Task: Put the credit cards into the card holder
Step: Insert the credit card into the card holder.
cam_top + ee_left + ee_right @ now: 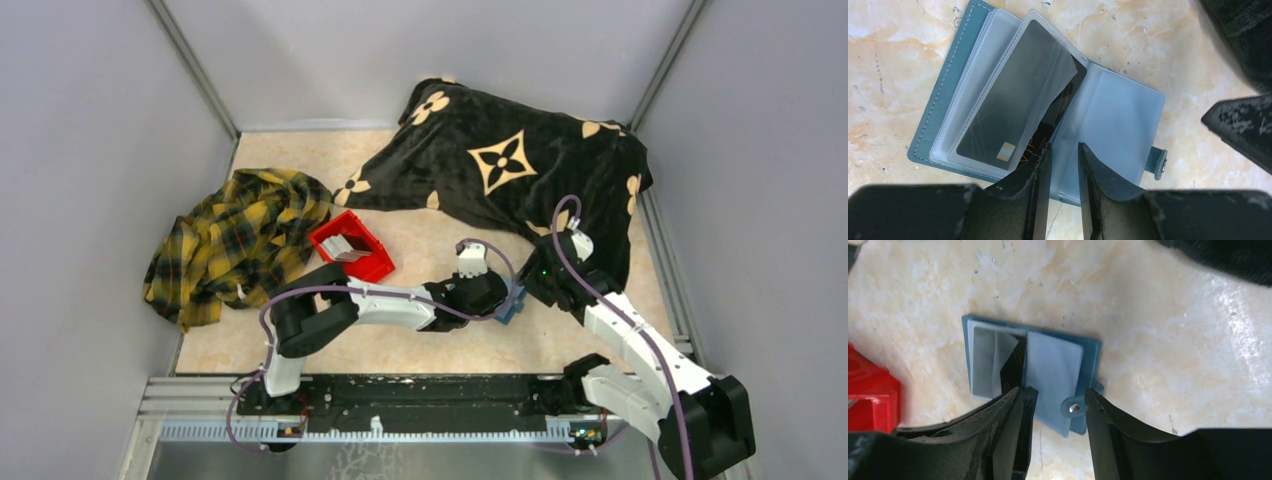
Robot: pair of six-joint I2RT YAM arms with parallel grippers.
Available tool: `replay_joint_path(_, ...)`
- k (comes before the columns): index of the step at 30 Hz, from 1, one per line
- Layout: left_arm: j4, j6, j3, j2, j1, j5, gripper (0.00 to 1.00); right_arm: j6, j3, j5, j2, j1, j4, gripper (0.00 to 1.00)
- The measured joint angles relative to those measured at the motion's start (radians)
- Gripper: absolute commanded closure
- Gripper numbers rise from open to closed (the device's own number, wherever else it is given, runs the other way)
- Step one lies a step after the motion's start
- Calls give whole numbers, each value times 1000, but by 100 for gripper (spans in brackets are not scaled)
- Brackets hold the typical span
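The left gripper (1060, 162) is down low, narrowly parted, on the open card holder (1113, 115) on the table (893, 55); the right gripper (1055, 407) is gaping empty alongside. One dark card (1013, 100) is sitting sleeved; only the top view is showing more credit cards (346, 250) waiting in the red bin (376, 267).

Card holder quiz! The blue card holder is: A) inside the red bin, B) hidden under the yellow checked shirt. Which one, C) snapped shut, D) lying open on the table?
D: the card holder lies open on the table, its clear sleeves fanned out, a dark card among them and its snap tab undone.
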Motion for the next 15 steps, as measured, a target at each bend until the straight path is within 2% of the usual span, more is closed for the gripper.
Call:
replay_joint_path(7,23,-8,-16,-5,0,0,67,-8,-88,-58,24,-97,104,49)
replay_joint_path(15,28,-10,-19,-6,0,0,66,-16,-140,-103,70,-111,161,49)
